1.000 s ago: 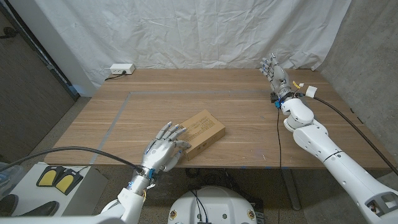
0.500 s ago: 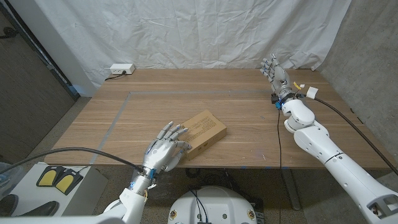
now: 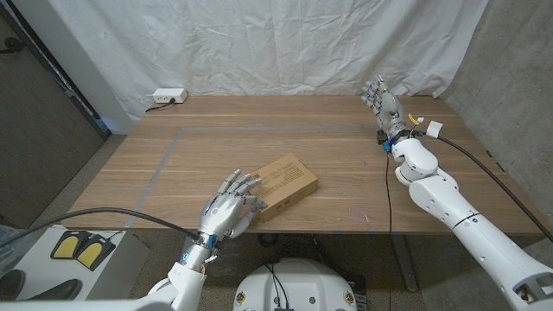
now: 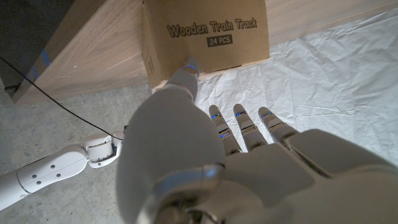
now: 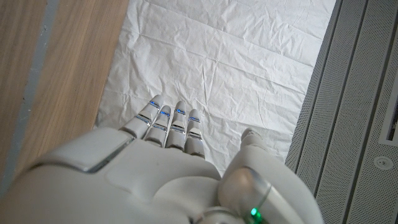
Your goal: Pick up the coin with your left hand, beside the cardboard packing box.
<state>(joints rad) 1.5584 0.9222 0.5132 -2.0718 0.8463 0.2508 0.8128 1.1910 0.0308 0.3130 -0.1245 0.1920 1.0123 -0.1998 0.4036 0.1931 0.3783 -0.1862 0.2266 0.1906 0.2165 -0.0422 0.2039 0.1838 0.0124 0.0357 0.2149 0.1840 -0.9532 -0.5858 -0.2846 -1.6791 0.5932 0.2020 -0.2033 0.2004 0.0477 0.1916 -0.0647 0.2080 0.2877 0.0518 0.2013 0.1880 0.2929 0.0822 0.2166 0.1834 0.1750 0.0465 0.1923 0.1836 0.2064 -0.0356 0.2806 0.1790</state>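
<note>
where robot hand [image 3: 230, 210] reaches — box [image 3: 282, 183] touching.

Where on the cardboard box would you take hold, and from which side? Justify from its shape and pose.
Across its two long edges near the middle, from above, I'd judge. The cardboard box lies flat and slanted, longer than wide, so fingers should span its narrow width; the left hand is at its near end.

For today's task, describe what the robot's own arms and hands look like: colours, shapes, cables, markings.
Both arms are glossy white, built of rounded segments. The left hand and right hand are silvery grey with small blue marks on the fingers. A black cable runs along each arm; the right wrist carries yellow tags.
</note>
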